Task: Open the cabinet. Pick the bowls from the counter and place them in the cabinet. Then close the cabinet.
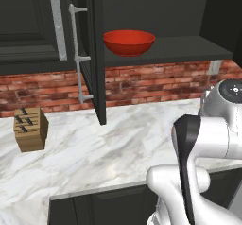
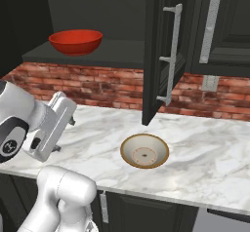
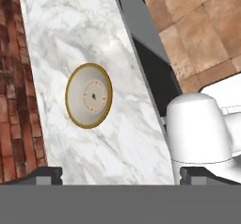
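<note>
Marble counter (image 2: 205, 158) under the open cabinet (image 2: 158, 50): red bowl (image 2: 75, 41) already on its shelf, tan-rimmed bowl (image 2: 145, 151) left on the marble. I've got the gripper (image 3: 120, 173) spread wide, empty, aimed at that bowl for the next pick.

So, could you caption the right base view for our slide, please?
Red bowl shelved in open cabinet; tan-rimmed bowl waits on counter.
</note>
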